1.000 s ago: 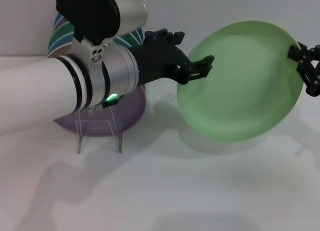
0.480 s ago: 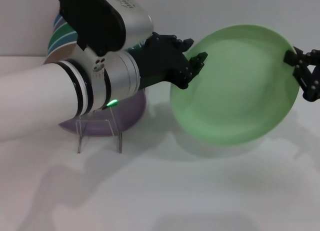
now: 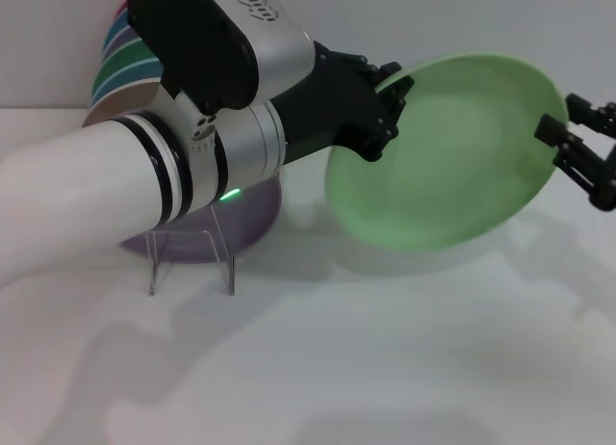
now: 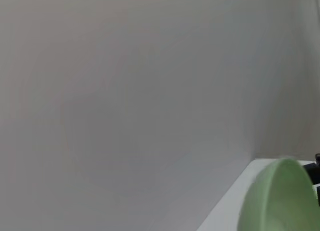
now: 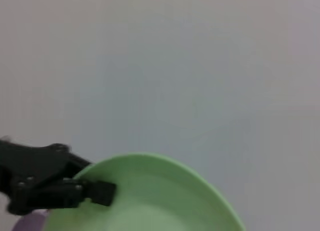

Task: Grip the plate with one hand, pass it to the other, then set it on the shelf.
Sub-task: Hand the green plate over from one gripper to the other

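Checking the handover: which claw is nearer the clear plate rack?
Left. The left claw grips the mint plate's near rim, above and right of the rack; the right claw sits at the plate's far edge.

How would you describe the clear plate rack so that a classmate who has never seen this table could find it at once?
Start at the big white left arm crossing the head view's left side. Just beneath its silver wrist, on the white table, stands the shelf, in front of a lilac plate. Unlike the coloured plates around it, it is transparent, a small bent stand.
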`<state>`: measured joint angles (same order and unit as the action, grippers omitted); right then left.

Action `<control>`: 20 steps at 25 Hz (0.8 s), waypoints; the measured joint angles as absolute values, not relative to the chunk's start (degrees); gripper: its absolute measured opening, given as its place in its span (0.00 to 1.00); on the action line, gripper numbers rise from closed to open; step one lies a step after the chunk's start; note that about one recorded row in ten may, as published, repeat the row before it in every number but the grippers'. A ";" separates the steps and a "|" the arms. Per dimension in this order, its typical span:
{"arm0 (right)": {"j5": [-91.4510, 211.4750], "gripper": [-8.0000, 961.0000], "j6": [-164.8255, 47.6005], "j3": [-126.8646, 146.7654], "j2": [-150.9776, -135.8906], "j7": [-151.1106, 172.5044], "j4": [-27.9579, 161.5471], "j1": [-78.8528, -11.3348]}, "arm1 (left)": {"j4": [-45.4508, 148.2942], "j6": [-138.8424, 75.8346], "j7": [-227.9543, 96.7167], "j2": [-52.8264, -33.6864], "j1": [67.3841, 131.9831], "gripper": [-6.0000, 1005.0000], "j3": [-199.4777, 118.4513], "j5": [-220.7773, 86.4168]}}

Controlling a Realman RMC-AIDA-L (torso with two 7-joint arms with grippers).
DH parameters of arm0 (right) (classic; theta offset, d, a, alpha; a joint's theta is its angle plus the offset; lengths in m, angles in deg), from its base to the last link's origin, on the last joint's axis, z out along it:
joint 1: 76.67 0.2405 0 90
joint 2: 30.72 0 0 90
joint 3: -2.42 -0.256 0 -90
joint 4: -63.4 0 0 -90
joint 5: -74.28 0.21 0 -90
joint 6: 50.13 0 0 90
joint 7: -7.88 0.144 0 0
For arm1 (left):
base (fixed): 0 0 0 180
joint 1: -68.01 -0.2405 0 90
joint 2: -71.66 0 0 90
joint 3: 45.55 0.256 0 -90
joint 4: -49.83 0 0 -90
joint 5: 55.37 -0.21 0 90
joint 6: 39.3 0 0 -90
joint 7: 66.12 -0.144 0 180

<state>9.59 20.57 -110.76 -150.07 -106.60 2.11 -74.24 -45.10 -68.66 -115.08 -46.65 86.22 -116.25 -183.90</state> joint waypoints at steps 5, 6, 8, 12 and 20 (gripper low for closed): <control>16.71 0.45 26.49 -117.21 -150.36 -106.89 10.08 -75.66 | -45.88 -67.26 -117.55 -46.54 85.12 0.10 -116.27 -182.44; 18.94 0.49 29.17 -119.85 -150.38 -107.22 13.28 -75.66 | -46.04 -66.17 -118.50 -46.53 84.65 0.09 -116.30 -182.35; 22.61 0.57 35.11 -126.13 -150.40 -109.41 20.71 -74.82 | -46.32 -63.60 -121.31 -46.51 83.76 0.09 -116.18 -182.25; 23.86 0.68 41.30 -135.51 -150.55 -112.65 27.80 -73.97 | -47.48 -57.06 -127.72 -46.41 81.92 0.09 -114.84 -182.23; 23.74 0.68 40.89 -136.95 -150.61 -112.81 28.93 -73.65 | -43.80 -18.39 -145.30 -45.81 76.18 0.09 -96.69 -196.44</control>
<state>23.74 40.89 -136.95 -150.61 -112.81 28.93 -73.65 -43.80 -18.39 -145.30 -45.81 76.18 -96.69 -196.44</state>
